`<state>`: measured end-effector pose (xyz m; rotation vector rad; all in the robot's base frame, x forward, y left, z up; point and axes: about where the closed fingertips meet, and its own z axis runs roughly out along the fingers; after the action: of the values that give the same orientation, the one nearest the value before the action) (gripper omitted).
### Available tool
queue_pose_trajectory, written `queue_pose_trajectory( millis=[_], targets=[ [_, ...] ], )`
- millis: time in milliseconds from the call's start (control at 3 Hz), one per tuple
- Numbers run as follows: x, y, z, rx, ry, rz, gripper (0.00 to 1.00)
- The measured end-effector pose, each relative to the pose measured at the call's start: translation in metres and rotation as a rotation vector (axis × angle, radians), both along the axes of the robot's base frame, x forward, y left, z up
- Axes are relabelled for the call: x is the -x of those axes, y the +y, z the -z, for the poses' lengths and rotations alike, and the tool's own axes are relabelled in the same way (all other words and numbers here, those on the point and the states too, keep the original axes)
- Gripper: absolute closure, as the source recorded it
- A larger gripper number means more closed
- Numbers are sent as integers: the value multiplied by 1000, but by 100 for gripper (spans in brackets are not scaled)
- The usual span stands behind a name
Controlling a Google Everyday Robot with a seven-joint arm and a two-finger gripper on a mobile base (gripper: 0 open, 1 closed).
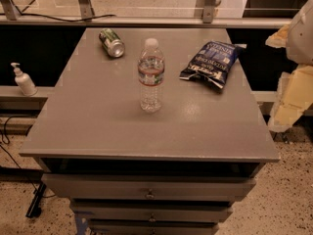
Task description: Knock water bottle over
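**Water bottle upright at mid-table, gripper off at 3 o'clock**

The water bottle (150,76) stands upright near the middle of the grey cabinet top (98,126), white cap up, its red, white and green label band around the upper half. Nothing touches it.

The gripper (292,99) shows only as pale cream and white shapes at the right edge of the view, beyond the right rim of the cabinet top. From the bottle it lies at about 3 o'clock, well apart, with a chip bag between the two. It is released, though its shape is broken up at the frame edge, and it holds nothing that can be made out.

A green soda can (112,42) lies on its side at about 11 o'clock from the bottle, near the far left corner of the top, apart from the bottle. A dark blue chip bag (209,63) lies flat at about 2 o'clock from the bottle, between the bottle and the gripper's side but nearer the far edge.

Off the cabinet, at 9 o'clock from the bottle, a small white pump bottle (22,80) stands on a lower ledge (29,93) by the left edge of the view. Below the front rim of the top are the drawers (149,189), stacked one under another, above a speckled floor (288,199).
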<state>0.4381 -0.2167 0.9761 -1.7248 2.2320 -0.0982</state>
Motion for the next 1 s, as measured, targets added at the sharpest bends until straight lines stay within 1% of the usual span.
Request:
queue_pose_trajectory(
  millis=[333,667,1000],
  targets=[
    [0,0,0,0,0,0,0],
    [-10,10,7,-110,-31,30,0],
    [-36,38,16,-300,-93,45,0]
  ],
)
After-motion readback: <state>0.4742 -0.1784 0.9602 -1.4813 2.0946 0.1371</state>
